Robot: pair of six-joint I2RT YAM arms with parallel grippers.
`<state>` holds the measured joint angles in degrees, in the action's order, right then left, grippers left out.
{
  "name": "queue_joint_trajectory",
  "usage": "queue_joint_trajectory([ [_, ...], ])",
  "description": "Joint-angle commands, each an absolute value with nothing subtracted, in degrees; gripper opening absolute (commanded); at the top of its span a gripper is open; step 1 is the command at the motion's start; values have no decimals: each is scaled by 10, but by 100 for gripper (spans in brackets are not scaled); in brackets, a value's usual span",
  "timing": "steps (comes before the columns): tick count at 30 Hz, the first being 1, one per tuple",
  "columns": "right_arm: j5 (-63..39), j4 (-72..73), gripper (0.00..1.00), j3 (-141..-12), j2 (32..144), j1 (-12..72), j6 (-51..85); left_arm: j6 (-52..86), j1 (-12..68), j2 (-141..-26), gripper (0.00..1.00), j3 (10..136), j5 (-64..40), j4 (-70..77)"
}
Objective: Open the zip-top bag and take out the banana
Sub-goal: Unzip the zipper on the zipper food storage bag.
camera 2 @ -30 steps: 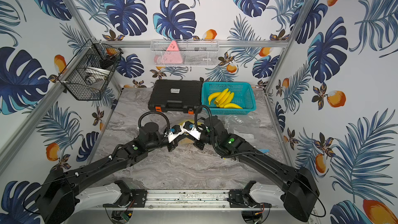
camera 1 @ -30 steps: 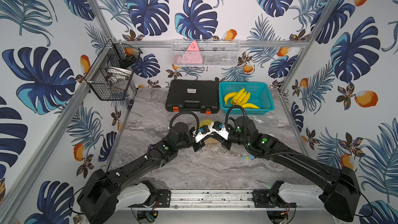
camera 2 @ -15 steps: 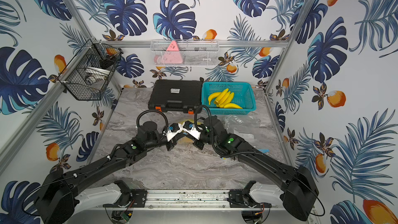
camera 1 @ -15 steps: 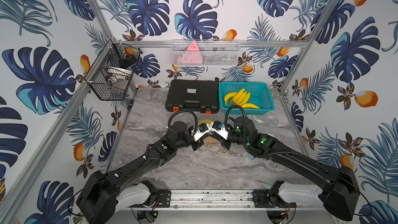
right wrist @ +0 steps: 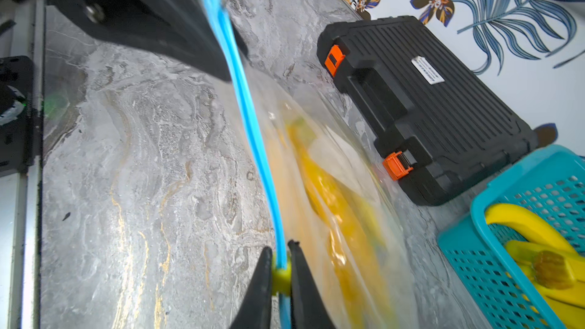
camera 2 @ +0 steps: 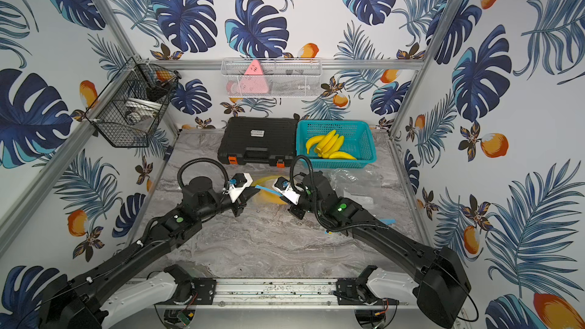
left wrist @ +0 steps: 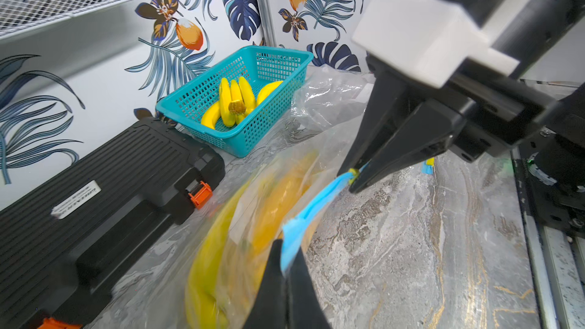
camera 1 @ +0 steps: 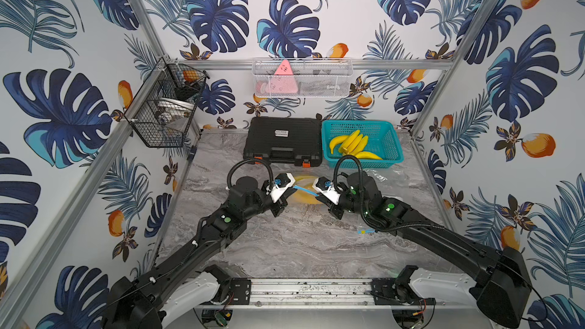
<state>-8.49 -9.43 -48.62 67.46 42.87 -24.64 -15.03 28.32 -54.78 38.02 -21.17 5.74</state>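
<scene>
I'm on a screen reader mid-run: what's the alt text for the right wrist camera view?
The right gripper pinches the yellow slider on the blue zip strip of a clear bag, while the left gripper clamps the strip's far end. A blurred banana shows inside the bag; a black case and a teal basket of bananas sit beyond.

At the back edge of the bench (camera 1: pixel 285 248), a closed black case (camera 1: pixel 282 140) lies just beside a teal basket (camera 1: pixel 357 122) holding a bunch of yellow bananas (camera 1: pixel 351 145).
</scene>
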Motion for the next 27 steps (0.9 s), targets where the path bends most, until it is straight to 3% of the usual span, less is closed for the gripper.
queue_joint_trajectory([
  [1,-44,-127,13,-472,665,407,-231,-152,277,-524,0,388,-171,24],
  [18,-11,-129,15,-437,664,330,-201,-165,272,-448,0,371,-61,-58],
  [27,-35,-156,19,-459,650,292,-195,-167,272,-448,0,378,-58,-65],
])
